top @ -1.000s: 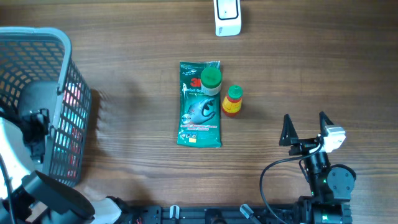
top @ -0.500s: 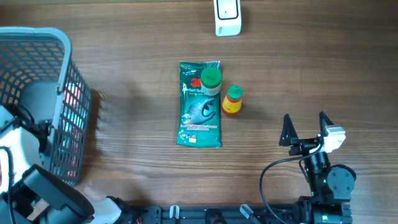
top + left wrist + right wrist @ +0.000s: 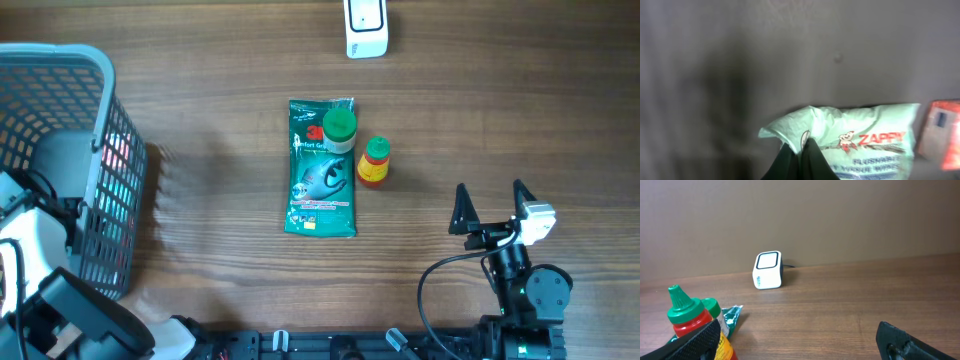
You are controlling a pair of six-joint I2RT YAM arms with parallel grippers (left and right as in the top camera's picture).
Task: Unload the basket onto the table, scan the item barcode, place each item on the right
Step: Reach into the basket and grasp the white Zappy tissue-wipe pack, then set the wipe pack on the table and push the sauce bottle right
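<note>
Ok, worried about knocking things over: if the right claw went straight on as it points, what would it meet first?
Likely nothing: the open right claw faces bare table, the white scanner sits left of its line and the red bottle further left. Depth is hard to judge.

Soft, even light is falling on the table (image 3: 200,100) in the overhead view, which is looking sharp. The basket (image 3: 60,100) at the left is casting a faint ribbed shadow to its right. The left wrist view is looking dim and blurred, with the packet (image 3: 865,135) and box (image 3: 940,135) smearing at their edges. The right wrist view is showing bright and clear, with the far scanner (image 3: 768,270) in focus.
</note>
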